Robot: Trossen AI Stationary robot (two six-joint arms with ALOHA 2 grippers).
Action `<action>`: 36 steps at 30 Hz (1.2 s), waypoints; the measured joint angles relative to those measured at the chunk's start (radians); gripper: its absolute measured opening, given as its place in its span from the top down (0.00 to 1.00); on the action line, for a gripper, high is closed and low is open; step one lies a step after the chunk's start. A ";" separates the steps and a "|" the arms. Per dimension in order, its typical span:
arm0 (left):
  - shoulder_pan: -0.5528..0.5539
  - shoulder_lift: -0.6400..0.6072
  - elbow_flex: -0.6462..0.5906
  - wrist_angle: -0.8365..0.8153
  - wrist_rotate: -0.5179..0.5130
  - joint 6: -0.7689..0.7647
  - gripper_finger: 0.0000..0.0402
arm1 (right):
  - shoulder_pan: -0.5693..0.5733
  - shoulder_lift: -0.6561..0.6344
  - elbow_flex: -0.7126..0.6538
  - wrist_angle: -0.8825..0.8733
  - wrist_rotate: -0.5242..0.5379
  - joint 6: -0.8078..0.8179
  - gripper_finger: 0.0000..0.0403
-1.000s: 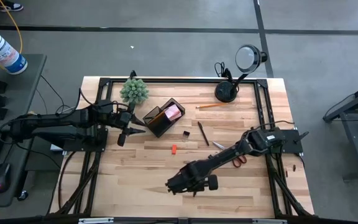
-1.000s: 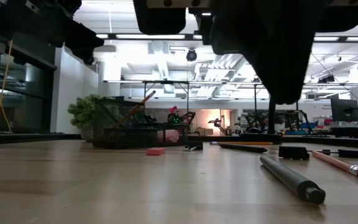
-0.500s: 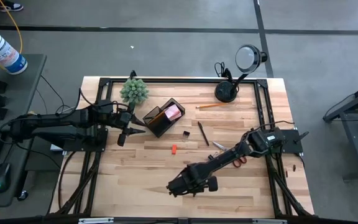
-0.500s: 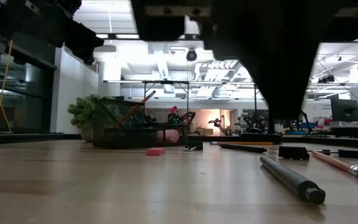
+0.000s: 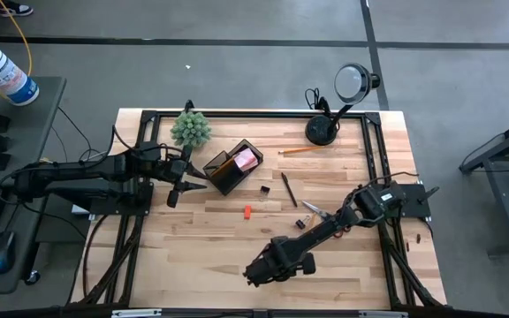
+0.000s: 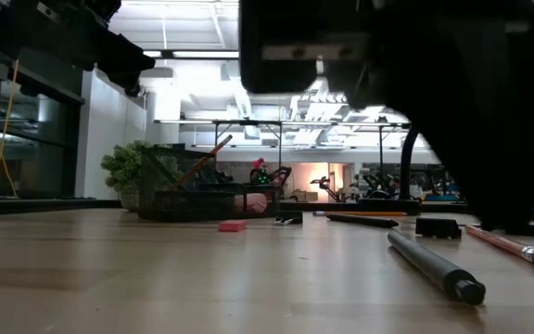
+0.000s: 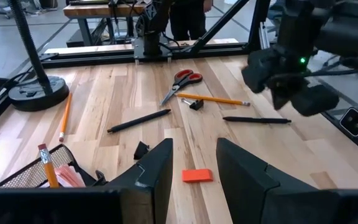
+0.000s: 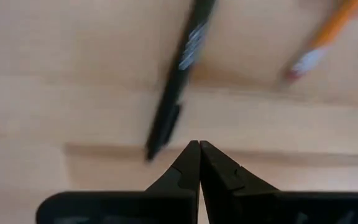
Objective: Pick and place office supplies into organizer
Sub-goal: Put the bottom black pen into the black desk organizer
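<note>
Even overhead light; right wrist view blurred; low view backlit.

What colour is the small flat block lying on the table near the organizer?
Red-orange; the small flat block shows best in the left wrist view.

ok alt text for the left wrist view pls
The left gripper, fingers apart, faces a red-orange block on the wooden table. Beyond lie pens, pencils and red-handled scissors; the organizer sits beside the gripper.
</note>
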 joint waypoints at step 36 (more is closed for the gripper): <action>0.000 0.000 0.000 -0.008 0.056 -0.052 0.72 | -0.067 -0.007 0.012 -0.044 0.013 -0.054 0.73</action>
